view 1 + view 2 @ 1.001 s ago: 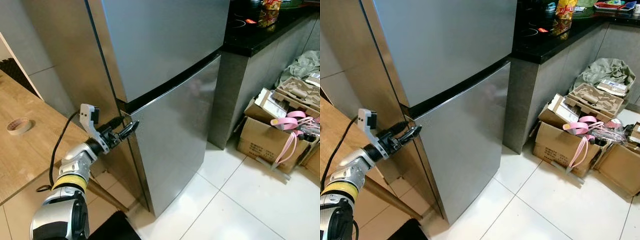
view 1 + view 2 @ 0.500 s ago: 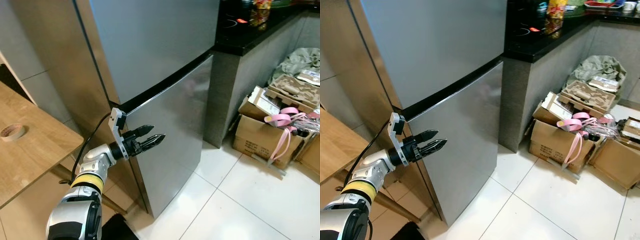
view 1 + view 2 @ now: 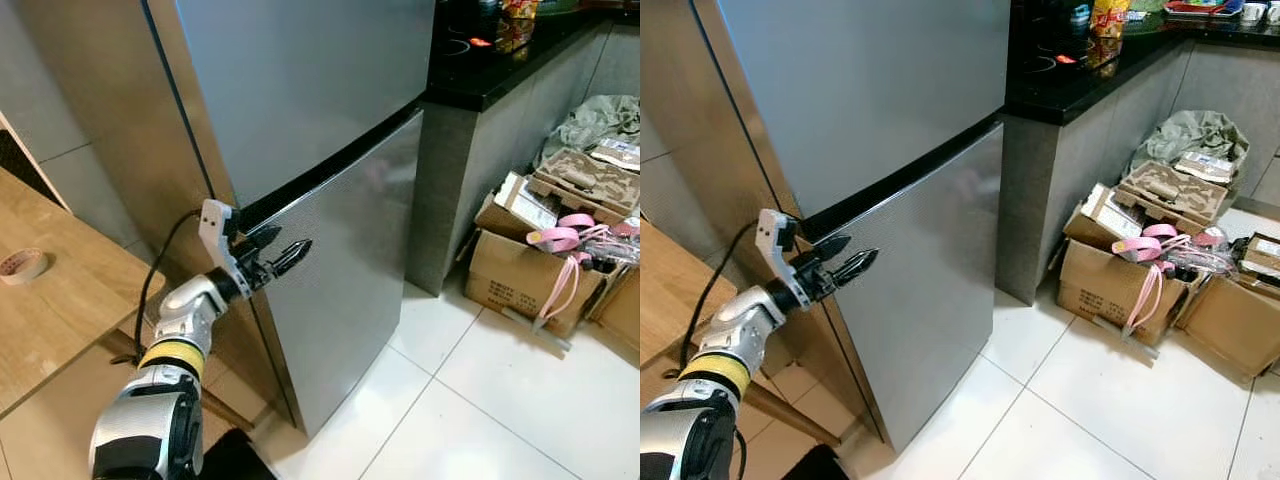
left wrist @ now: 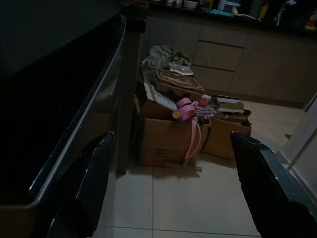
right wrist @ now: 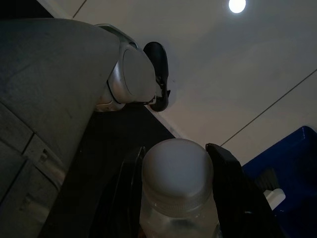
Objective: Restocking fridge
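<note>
I see cardboard boxes with pink straps near the dark counter, tape roll on the wooden table.

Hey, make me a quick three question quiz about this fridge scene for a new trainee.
1. True or false: the lower fridge door is shut.
2. What does the right claw hold? A) bottle B) tape C) box
3. Fill in: the left claw is open at the fridge's ____ door seam.

Key: 1 true. 2 A, a bottle with a white cap. 3 black, between the two doors.
</note>
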Motion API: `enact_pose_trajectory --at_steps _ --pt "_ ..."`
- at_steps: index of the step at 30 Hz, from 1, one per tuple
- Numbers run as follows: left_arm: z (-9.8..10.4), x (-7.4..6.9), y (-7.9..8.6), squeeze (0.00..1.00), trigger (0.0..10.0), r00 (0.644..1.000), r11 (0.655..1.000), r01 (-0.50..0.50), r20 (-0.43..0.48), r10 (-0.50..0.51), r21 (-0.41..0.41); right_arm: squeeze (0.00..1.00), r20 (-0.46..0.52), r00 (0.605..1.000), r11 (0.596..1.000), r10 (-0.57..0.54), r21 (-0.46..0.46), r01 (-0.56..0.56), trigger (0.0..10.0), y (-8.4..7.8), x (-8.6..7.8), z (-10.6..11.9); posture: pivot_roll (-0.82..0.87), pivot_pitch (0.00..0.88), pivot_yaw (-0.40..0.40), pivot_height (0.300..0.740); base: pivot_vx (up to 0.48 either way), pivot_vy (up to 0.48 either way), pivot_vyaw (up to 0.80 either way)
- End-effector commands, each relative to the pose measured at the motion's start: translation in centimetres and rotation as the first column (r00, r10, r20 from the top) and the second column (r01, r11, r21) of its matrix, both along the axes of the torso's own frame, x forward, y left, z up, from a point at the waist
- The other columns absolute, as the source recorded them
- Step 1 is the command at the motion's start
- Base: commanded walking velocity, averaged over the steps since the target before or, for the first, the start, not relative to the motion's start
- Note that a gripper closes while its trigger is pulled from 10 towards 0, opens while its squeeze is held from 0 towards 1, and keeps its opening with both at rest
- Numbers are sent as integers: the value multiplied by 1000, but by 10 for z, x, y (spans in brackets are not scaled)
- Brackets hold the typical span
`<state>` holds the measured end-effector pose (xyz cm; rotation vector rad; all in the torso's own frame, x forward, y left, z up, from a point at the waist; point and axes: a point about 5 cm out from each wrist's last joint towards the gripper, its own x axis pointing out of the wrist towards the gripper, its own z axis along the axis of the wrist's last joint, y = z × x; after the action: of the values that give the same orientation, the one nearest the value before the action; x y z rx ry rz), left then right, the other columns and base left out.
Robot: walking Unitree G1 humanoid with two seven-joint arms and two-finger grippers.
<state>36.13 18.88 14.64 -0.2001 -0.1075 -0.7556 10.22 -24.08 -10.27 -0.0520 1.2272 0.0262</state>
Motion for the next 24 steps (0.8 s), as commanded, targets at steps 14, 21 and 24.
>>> enact_pose_trajectory --at_steps 14,21,24 --pt "-13 -43 42 0 10000 986 984 166 -15 -168 -69 0 8 1000 1000 12 13 -12 10000 6 7 0 -92 0 65 740 0 0 0" --pt "-23 -44 62 0 10000 999 998 -40 -38 38 -53 0 9 1000 1000 16 15 -17 10000 7 8 0 -84 0 63 740 0 0 0" --pt "-22 -38 61 0 10000 989 989 -147 -23 147 -34 0 4 1000 1000 20 15 -20 10000 7 6 0 -82 0 63 740 0 0 0"
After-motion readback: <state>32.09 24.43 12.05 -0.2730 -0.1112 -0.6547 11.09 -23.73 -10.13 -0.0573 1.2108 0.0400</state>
